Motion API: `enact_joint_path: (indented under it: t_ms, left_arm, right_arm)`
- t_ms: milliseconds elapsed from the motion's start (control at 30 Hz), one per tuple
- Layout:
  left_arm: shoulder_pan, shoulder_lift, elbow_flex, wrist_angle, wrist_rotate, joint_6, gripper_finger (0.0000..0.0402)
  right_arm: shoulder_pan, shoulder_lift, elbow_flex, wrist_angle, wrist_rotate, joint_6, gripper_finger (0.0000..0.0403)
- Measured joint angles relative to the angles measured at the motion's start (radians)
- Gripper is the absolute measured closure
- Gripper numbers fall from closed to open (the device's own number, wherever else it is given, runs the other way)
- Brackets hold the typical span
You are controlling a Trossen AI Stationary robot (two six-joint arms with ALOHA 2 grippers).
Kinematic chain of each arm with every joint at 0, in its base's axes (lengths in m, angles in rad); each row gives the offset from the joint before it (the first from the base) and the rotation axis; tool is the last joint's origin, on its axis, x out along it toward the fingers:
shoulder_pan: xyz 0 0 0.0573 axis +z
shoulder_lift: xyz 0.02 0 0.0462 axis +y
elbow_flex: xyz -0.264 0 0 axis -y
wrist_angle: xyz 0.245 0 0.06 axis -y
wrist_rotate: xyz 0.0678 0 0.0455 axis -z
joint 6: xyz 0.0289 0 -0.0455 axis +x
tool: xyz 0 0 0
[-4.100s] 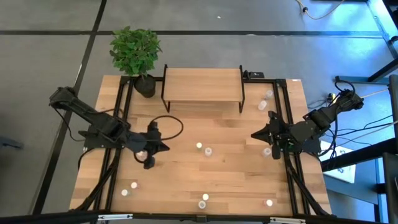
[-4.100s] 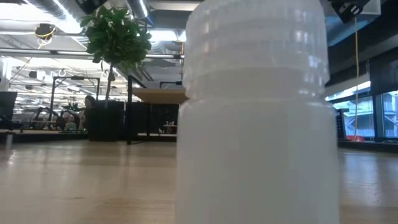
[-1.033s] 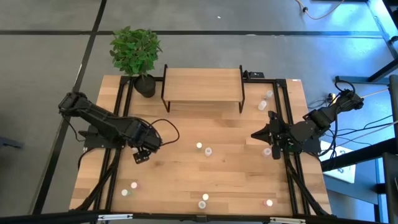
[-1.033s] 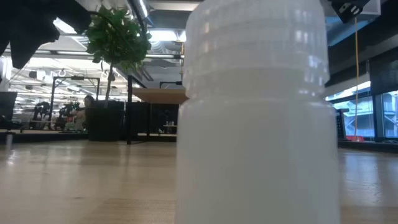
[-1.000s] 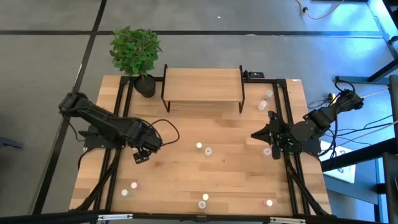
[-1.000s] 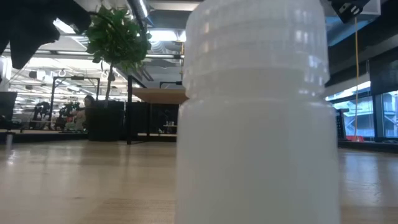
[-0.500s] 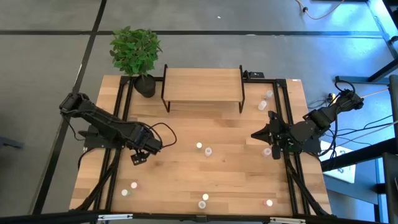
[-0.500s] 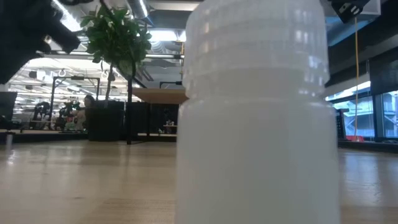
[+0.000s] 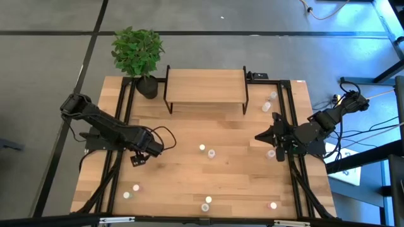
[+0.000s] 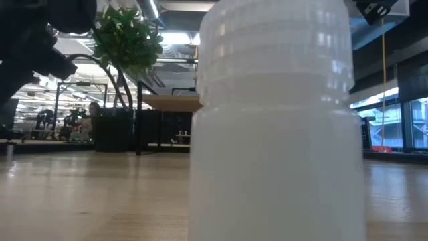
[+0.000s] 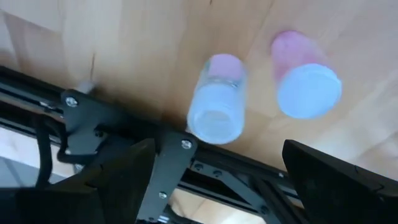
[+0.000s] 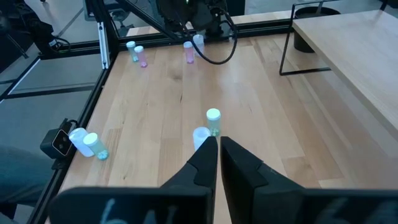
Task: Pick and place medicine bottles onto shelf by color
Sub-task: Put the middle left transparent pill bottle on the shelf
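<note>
Two small bottles with pale tops and pink bodies stand on the table beside its black left rail; in the high view they are the bottles. My left gripper hangs open above them, a little to their far side, touching nothing. My right gripper is shut and empty, held above the table's right side. The light-wood shelf on black legs stands bare at the far middle.
More bottles stand scattered: two at the centre, two at the near edge, one near right, two far right. One bottle fills the low view. A potted plant stands far left.
My left gripper has sunk toward the table and drifted toward the table's left edge, nearer the two pink bottles. No bottle has moved.
</note>
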Motion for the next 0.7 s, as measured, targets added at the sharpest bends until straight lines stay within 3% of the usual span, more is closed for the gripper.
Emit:
enact_joint_path:
  t_ms: [700]
  left_arm:
    - [0.084,0.0,-0.065,0.115,-0.001,0.086,0.006]
  right_arm:
    - [0.0,0.0,0.0,0.0,0.0,0.0,0.0379]
